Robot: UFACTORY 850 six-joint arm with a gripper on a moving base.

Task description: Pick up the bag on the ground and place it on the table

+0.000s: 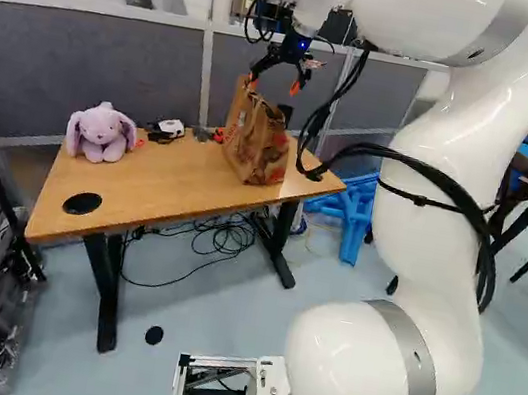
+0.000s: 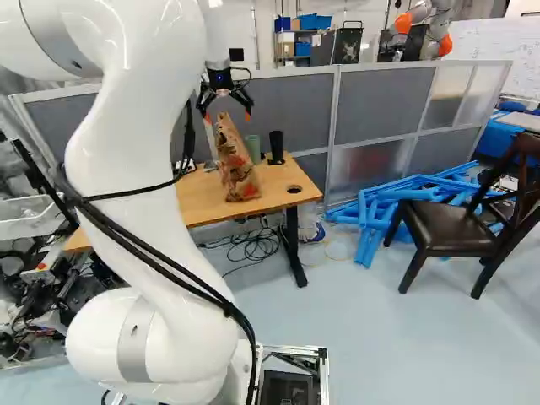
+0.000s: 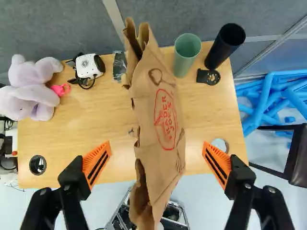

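White arm (image 1: 440, 237): rising nearest the camera and reaching out over the worktop (image 1: 160, 180).
Hand (image 3: 156, 155): hanging above the bag and holding nothing; my orange pads (image 3: 97, 163) are standing wide apart, a gap showing between each one and the paper.
Paper bag (image 3: 165, 120): standing on the worktop, between and below my pads, its long axis running crosswise to the line joining them, so that a broad side is facing each pad.
Green cup (image 3: 187, 55): standing just beside the bag, with the black cup (image 3: 229, 40) beyond it; both are lying ahead of my pads.
Plush toy (image 3: 29, 91): sitting well apart, towards the other end.
Worktop: bearing the bag, so I am judging the job all but done.
Orange pads: needing a straight rise next, I am thinking, keeping clear on both sides, since a snag on thin paper might be tipping the bag.
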